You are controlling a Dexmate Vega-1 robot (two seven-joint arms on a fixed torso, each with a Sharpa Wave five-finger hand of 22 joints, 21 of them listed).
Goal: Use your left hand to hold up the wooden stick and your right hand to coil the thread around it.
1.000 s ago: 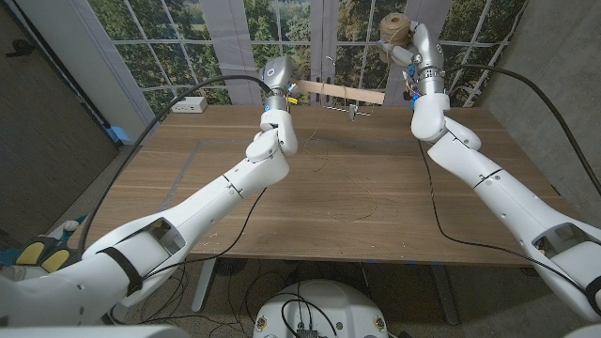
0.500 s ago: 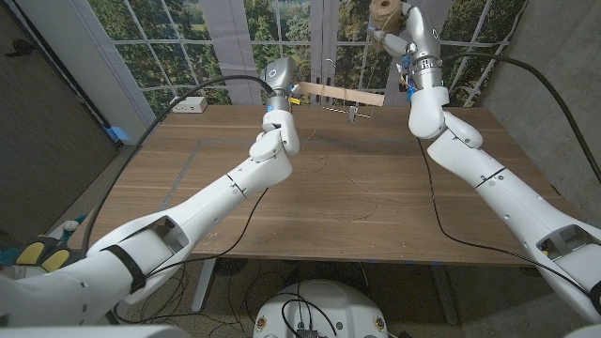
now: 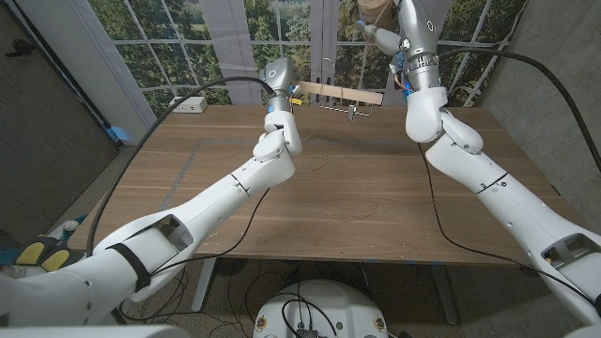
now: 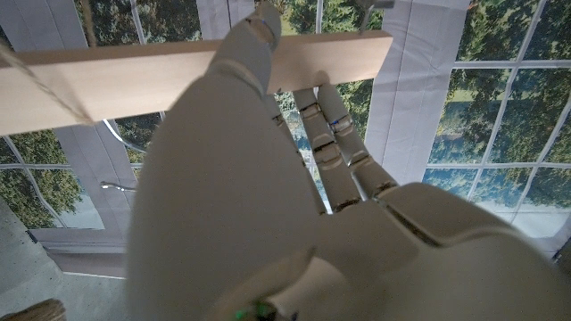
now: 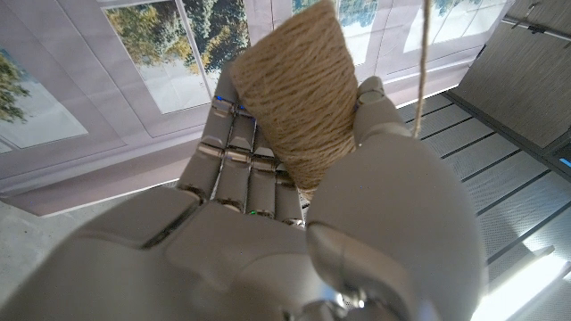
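The wooden stick [image 3: 340, 92] is a pale, flat, straight slat held level above the far edge of the table [image 3: 310, 188], in front of the windows. In the head view the left hand [image 3: 293, 91] is mostly hidden behind its own wrist, so only the slat reaching out to the robot's right can be made out there, with small metal pieces hanging at its middle. The left wrist view fills that gap: the left hand's fingers [image 4: 335, 143] are closed around the wooden stick [image 4: 143, 80], the thumb lying across its face, and a thin strand of thread [image 4: 40, 82] runs slantwise over the slat's broad side.

In the head view the right hand [image 3: 385, 33] is raised high at the picture's upper edge, well apart from the stick, with a brown spool [image 3: 374, 9] cut off by the frame. The right wrist view shows the grip plainly: the right hand [image 5: 294, 178] is wrapped around a cone of coarse tan twine, the spool [image 5: 299, 85], fingers behind and thumb in front. A single strand [image 5: 422, 62] leaves it and hangs taut beside the thumb.
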